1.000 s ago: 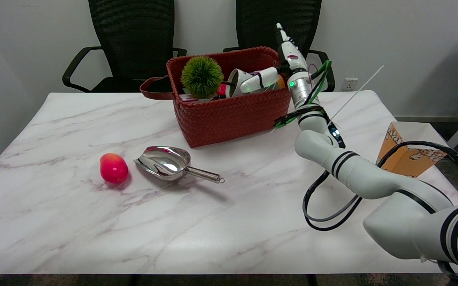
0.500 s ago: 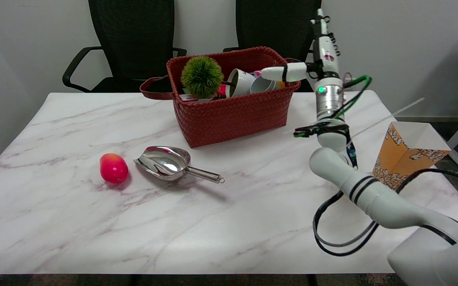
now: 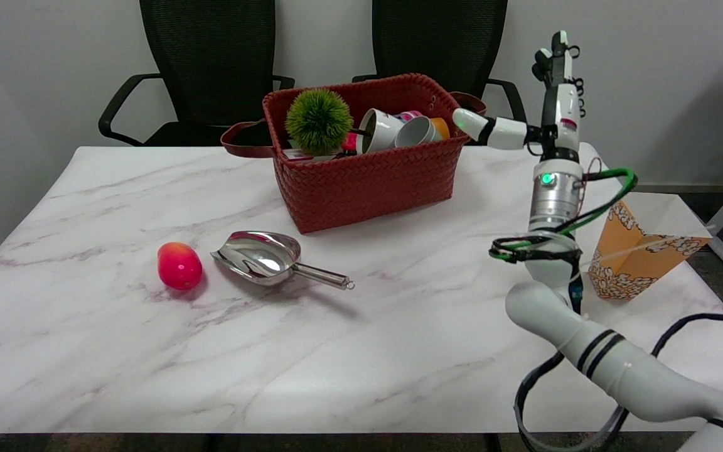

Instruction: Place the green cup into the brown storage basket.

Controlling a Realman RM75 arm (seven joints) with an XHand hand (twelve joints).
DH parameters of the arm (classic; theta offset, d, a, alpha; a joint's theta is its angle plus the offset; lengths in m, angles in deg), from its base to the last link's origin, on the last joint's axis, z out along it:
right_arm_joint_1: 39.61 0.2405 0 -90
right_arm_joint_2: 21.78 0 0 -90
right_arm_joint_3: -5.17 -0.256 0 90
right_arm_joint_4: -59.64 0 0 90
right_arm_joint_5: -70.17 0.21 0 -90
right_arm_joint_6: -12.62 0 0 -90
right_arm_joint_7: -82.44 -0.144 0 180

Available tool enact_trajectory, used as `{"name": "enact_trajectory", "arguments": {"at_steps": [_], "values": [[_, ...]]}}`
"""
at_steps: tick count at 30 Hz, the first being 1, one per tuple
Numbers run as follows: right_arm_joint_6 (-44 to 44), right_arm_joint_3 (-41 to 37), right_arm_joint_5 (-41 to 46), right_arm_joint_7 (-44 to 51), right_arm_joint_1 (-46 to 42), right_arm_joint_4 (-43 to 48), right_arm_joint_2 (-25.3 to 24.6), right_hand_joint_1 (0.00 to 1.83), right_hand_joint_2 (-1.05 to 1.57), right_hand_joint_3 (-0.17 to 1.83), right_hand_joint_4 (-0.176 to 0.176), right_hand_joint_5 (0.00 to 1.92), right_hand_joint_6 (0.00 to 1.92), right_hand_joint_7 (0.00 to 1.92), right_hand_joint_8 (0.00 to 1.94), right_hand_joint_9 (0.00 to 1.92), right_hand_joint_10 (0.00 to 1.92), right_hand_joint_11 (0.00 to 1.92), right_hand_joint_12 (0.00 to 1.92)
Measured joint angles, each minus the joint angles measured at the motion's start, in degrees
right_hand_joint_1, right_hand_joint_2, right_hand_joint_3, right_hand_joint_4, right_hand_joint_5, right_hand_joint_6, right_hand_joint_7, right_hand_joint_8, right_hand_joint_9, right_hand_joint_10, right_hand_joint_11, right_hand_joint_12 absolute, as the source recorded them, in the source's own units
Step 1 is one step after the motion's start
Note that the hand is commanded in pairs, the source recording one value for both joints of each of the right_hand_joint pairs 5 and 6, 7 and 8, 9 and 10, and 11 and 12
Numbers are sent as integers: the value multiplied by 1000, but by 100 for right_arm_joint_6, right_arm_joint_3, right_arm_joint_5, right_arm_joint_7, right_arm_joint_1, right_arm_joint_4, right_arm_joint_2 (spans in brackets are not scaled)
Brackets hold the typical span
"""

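Tabletop, L→R: red-pink fruit (image 3: pixel 179 265) lying on the marble table (image 3: pixel 117 351), metal scoop (image 3: pixel 267 254) just beside it to its R, handle pointing R. Behind them the brown storage basket (image 3: pixel 368 176) w/ a green spiky ball (image 3: pixel 319 121) at its L end, then two pale cups on their sides; the R one, a pale greenish cup (image 3: pixel 419 130) w/ something orange behind it, is prob. the green cup, lying inside the basket against the R wall. R of basket: right hand (image 3: pixel 534 107) up in the air, still close to the rim, fingers spread, thumb sticking toward the basket, holding nothing. Popcorn box (image 3: pixel 634 254) near table's R edge, beside the forearm. Judgement: placing step looks done; release/retreat phase. Next move needs only a clear pull-back of the arm, keeping elbow and cables off the popcorn box.
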Motion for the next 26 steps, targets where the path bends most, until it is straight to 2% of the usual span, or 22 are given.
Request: {"name": "enact_trajectory", "arguments": {"at_steps": [14,26], "values": [[905,479,166,-34,-943,531,-37,1031,183,490,0,103,103,333,333,375,375,246,246],[1715,1284,288,-41,-1375,613,-203,1028,221,501,0,117,117,349,349,381,381,247,247]]}}
